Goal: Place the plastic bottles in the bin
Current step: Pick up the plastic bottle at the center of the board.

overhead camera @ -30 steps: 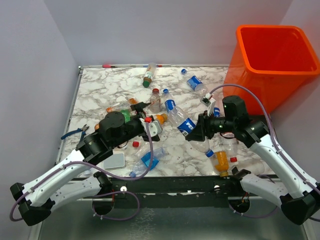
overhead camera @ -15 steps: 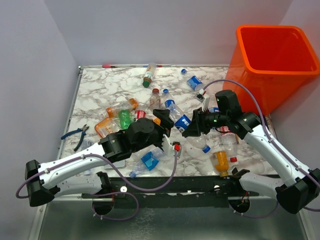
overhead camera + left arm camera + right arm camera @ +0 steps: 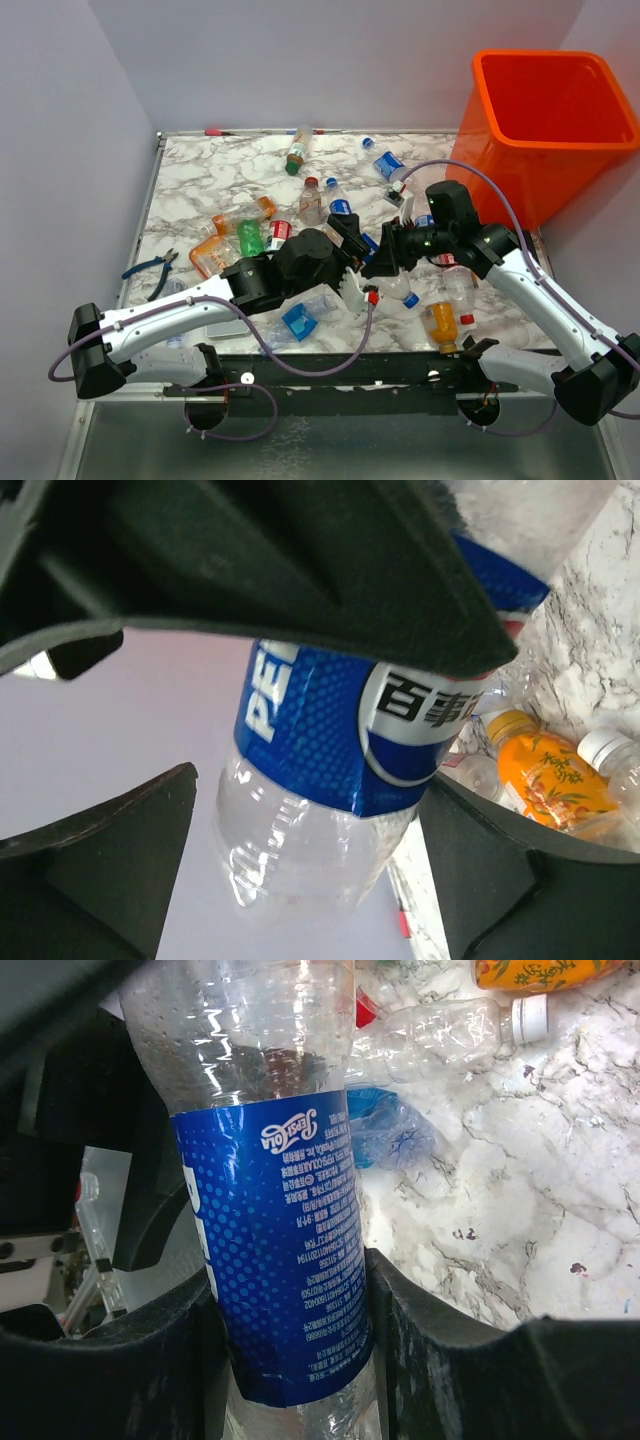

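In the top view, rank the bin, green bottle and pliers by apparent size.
1. bin, by far.
2-3. green bottle and pliers look alike: pliers longer, bottle thicker; not ranked.

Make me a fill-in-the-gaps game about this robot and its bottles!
The right hand grips a clear plastic bottle with a ___ label. The left hand is ___, not shut, around that bottle. The large orange plastic bin stands far back on the ___ side.
Missing words: blue, open, right.
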Controlling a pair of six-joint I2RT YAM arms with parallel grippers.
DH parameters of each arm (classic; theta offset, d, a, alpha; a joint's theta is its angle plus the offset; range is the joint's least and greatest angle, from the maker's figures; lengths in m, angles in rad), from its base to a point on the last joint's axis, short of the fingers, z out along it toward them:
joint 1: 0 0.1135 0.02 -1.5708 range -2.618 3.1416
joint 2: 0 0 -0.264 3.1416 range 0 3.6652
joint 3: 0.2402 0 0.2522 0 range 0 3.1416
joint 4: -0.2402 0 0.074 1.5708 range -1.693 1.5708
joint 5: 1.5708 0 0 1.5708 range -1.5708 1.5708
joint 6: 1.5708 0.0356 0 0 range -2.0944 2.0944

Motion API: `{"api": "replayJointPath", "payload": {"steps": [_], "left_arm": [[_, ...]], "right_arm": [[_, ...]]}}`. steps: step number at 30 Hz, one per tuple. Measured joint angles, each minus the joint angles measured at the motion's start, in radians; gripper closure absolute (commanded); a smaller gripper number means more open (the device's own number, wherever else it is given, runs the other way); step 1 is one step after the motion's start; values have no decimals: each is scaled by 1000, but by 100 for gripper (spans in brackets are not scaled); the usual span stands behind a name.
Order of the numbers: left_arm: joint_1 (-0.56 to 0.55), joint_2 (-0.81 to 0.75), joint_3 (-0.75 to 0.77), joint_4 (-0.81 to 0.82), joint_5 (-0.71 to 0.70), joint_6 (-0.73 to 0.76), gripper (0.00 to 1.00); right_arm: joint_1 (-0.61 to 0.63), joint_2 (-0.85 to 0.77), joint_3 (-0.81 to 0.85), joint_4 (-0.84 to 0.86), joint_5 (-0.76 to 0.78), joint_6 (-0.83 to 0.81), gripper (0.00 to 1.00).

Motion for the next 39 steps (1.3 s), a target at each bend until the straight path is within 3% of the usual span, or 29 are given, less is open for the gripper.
{"api": "replayJointPath", "payload": {"steps": [6,10,15,17,22,27,34,39], "left_arm": [[-15,25,0,-4,-21,27,50],[-21,25,0,3,-29,35,57],[-23,25,0,7,-32,40,70],[-23,25,0,13,-32,39,75],[-23,24,0,51,-37,31,82],[-23,21,-4,79,-37,-3,87],[-23,16,-14,103,-47,-121,93],[-23,-9,-37,135,-45,-297,96]], "right_arm": [[1,-6,0,0,-6,0,65],[2,-17,1,-2,-6,-2,56],[2,-25,4,-7,-5,-2,34],[2,-32,5,-7,-6,-2,30],[2,-62,28,-14,-10,6,18],[2,-85,38,-14,-15,19,1],[2,-97,67,-22,9,47,0],[2,-143,122,-20,95,86,0]]}}
